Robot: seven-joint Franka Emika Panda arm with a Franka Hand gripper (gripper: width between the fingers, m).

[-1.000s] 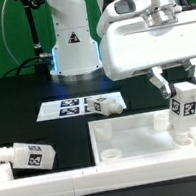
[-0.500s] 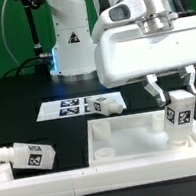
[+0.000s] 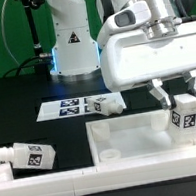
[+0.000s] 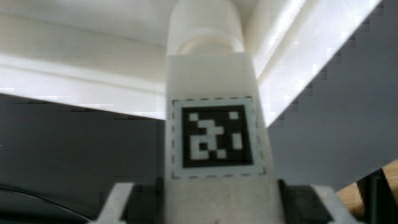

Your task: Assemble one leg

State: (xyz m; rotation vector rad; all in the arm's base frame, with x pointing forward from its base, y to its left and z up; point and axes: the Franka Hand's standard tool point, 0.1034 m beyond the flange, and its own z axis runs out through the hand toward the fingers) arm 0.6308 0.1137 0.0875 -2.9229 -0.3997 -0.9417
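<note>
My gripper [image 3: 179, 95] is shut on the leg [image 3: 185, 114], a small white post with a black-and-white tag, and holds it upright by its upper part. The leg's lower end sits in the near corner of the white tray-like tabletop [image 3: 120, 128], on the exterior view's right. I cannot tell whether it touches the tabletop's floor. In the wrist view the leg [image 4: 217, 130] fills the middle, tag facing the camera, with a finger [image 4: 125, 203] pressed on each side.
A second tagged leg [image 3: 109, 104] lies on the marker board [image 3: 67, 107] behind the tabletop. More white tagged parts [image 3: 26, 157] lie at the exterior view's left. A white rail [image 3: 57, 178] runs along the front. The robot base [image 3: 73, 44] stands at the back.
The gripper with the leg shifted toward the exterior view's left, then back to the right and slightly lower. It stayed shut on the leg. Other parts have not moved.
</note>
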